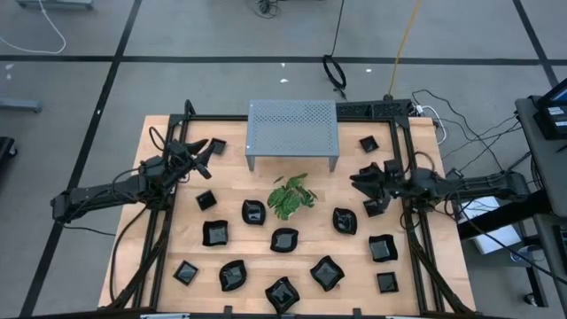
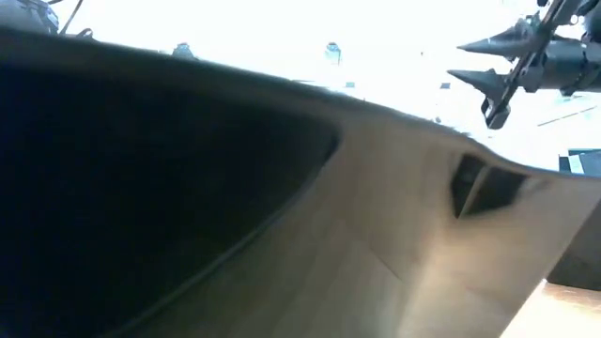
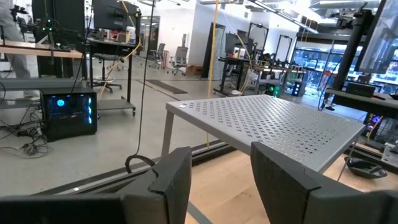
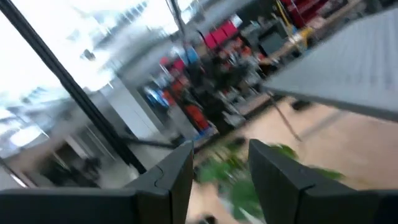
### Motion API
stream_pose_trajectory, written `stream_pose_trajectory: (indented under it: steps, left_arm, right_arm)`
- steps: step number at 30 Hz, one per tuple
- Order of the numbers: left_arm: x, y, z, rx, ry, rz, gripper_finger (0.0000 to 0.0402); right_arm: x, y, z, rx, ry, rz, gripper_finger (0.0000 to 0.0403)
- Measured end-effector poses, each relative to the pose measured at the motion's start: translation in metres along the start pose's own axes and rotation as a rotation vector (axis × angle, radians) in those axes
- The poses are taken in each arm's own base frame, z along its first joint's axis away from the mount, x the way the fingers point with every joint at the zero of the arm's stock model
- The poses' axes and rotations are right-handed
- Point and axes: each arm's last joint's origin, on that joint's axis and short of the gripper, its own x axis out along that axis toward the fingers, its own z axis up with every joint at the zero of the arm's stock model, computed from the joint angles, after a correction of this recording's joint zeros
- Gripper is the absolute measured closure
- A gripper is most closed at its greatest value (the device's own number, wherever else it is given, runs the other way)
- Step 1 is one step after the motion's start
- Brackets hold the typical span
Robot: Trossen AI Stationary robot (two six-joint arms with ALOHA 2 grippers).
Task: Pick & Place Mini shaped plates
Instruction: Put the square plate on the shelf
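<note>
Several small glossy black mini shaped plates lie flat on the wooden table, among them one (image 1: 253,212) left of the plant, one (image 1: 345,221) right of it and one (image 1: 215,146) at the back left. My left gripper (image 1: 204,157) (image 3: 221,186) hovers open above the table's left side and points toward the grey perforated stand, with nothing between its fingers. My right gripper (image 1: 356,182) (image 4: 221,186) (image 2: 455,61) hangs open above the right side and points toward the plant, also with nothing between its fingers. Two plates (image 1: 375,206) (image 1: 390,168) lie close under that arm.
A grey perforated metal stand (image 1: 292,133) (image 3: 280,121) stands at the middle back, with a green leafy plant (image 1: 292,197) (image 4: 249,180) just in front of it. Black frame rails (image 1: 416,257) run along both table sides. A large dark shape (image 2: 141,188) blocks most of the low view.
</note>
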Motion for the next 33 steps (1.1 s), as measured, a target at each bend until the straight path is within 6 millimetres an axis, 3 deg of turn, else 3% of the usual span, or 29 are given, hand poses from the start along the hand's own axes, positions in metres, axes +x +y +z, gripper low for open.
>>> stream_pose_trajectory:
  steps: [5, 13, 23, 28, 33]
  left_arm:
    - [0.000, 0.000, 0.000, 0.000, 0.000, 0.000, 0.0231]
    - [0.000, 0.000, 0.000, 0.000, 0.001, 0.000, 0.0231]
    - [0.000, 0.000, 0.000, 0.000, 0.000, 0.000, 0.0231]
    - [0.000, 0.000, 0.000, 0.000, 0.001, 0.000, 0.0231]
    - [0.000, 0.000, 0.000, 0.001, 0.001, 0.000, 0.0231]
  right_arm:
    - [0.007, 0.006, 0.016, -0.124, 0.034, -0.095, 0.0261]
    - [0.018, 0.005, 0.041, -0.246, 0.084, -0.418, 0.0261]
    - [0.044, 0.011, 0.097, -0.379, 0.260, -0.918, 0.0261]
    - [0.060, 0.003, 0.121, -0.295, 0.335, -1.109, 0.0261]
    - [0.075, -0.025, 0.136, -0.247, 0.372, -1.265, 0.0261]
